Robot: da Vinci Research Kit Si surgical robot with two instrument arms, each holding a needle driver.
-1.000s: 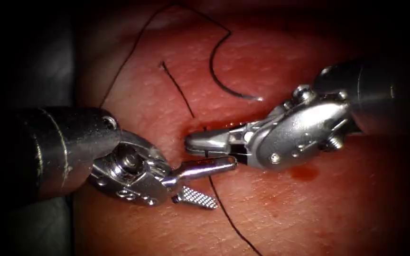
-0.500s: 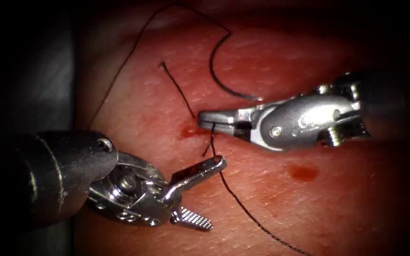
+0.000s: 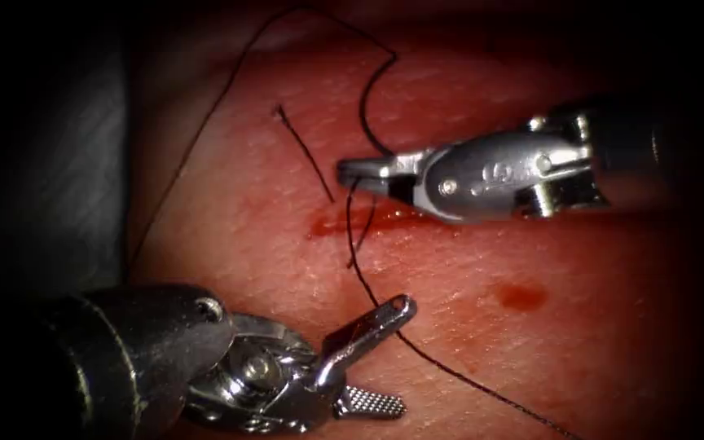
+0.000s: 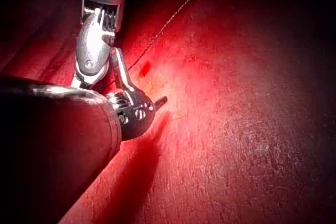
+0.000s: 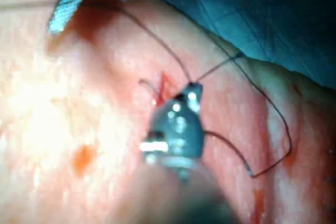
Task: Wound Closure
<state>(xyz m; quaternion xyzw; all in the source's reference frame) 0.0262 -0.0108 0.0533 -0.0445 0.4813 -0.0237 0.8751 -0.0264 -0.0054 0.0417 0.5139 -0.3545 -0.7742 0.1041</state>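
The thread (image 3: 354,236) is held by the closed right tool (image 3: 360,173) above the cut (image 3: 368,222), running diagonally down-right. The needle (image 3: 368,106) lies free on the tissue (image 3: 531,358), curving down towards the right tool. Nothing is held by the wide-open left tool (image 3: 393,354).

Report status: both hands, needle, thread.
Right hand shut on thread above the cut. Left hand open, empty. Needle lying free on tissue.
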